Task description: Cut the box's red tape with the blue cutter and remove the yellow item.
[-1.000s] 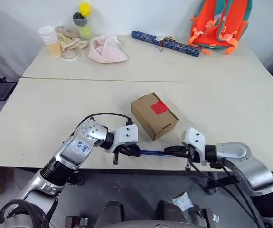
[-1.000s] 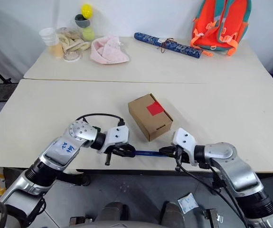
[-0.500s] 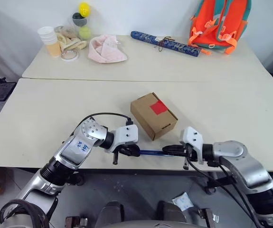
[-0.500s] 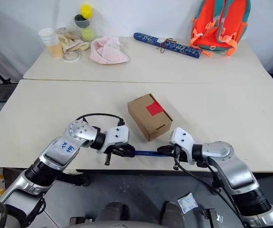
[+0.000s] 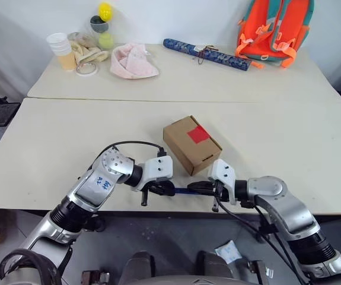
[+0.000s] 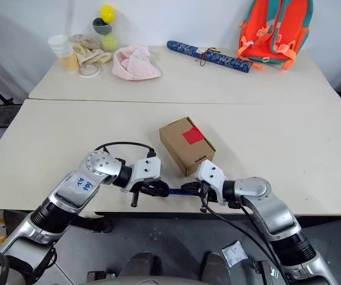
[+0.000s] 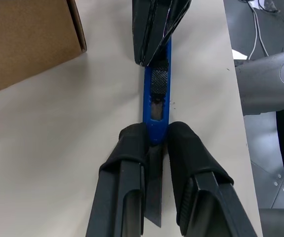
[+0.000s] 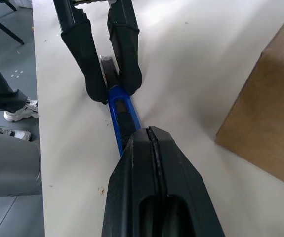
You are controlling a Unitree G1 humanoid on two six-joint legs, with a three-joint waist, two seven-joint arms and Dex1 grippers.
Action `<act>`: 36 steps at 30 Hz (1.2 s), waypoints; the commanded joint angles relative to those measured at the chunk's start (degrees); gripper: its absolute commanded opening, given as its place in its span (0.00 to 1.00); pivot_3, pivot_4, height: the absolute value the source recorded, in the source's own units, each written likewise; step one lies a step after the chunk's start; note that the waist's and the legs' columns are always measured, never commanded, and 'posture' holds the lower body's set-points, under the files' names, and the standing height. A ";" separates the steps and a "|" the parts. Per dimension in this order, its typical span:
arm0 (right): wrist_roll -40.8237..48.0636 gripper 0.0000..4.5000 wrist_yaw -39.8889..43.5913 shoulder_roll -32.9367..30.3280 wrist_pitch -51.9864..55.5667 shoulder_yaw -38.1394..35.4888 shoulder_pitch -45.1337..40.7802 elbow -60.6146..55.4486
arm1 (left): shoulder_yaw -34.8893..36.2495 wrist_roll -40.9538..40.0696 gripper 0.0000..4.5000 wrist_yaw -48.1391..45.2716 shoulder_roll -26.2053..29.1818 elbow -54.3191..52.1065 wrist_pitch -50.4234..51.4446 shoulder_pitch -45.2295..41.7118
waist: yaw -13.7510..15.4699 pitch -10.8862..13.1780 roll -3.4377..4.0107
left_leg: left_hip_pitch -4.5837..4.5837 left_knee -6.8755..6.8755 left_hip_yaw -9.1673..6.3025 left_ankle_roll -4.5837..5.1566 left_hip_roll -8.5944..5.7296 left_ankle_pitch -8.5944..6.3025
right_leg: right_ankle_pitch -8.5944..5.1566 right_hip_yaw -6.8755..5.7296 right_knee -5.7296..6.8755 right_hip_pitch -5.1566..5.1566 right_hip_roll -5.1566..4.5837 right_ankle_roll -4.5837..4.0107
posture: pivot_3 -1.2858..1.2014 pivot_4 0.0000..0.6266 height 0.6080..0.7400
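The left gripper (image 7: 155, 148) has its fingers (image 7: 127, 158) clamped on one end of the blue cutter (image 7: 156, 98), a bare blade tip jutting back between them. The right gripper (image 8: 149, 143), fingers pressed flat together, rests on the cutter's body near the black slider without enclosing it. The risk, as I judge it, is a slip: pushing on the slim handle with closed fingers could twist it out of the left grip or skid it off the near table (image 5: 51, 154) edge it lies along; the exposed blade could also score the tabletop. The box (image 5: 185, 148), flaps shut and red tape (image 5: 198, 134) uncut on top, sits just beyond both grippers, untouched.
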 commanded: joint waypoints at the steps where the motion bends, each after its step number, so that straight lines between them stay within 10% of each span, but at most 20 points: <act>1: 2.10 0.01 1.08 -0.45 0.99 -0.43 1.42 -2.68 | -1.29 0.32 0.09 0.64 -0.28 -0.60 0.08 0.37 | 0.02 0.00 0.00 | 0.00 0.00 0.00 0.00 0.00 0.00 | 0.00 0.00 0.00 0.00 0.00 0.00 | 0.52 0.24 1.00; 8: 20.81 0.13 1.85 -5.65 18.58 -14.31 2.28 -13.60 | 3.26 -1.35 0.09 -0.57 2.24 -0.61 -15.56 3.99 | -0.26 0.01 0.01 | -0.07 -0.02 0.00 0.00 0.01 0.00 | 0.00 0.00 0.00 -0.09 0.00 0.00 | 0.52 0.24 1.00; 20: 46.07 0.99 -15.04 -8.83 65.87 -32.29 -6.31 -13.10 | 10.34 -2.51 0.09 2.45 1.64 0.92 -34.12 8.08 | -0.39 0.02 0.00 | -0.10 -0.02 -0.02 0.01 0.04 -0.01 | 0.02 -0.01 0.00 -0.10 -0.01 -0.05 | 0.52 0.24 1.00; 36: 62.34 0.99 -39.50 0.39 65.77 -33.61 -7.88 -4.28 | 8.12 -0.60 0.09 5.37 -2.22 2.04 -33.01 6.69 | -1.21 0.02 0.00 | -0.15 -0.05 0.00 0.01 0.03 -0.01 | 0.03 -0.01 0.00 -0.15 -0.01 -0.03 | 0.52 0.24 1.00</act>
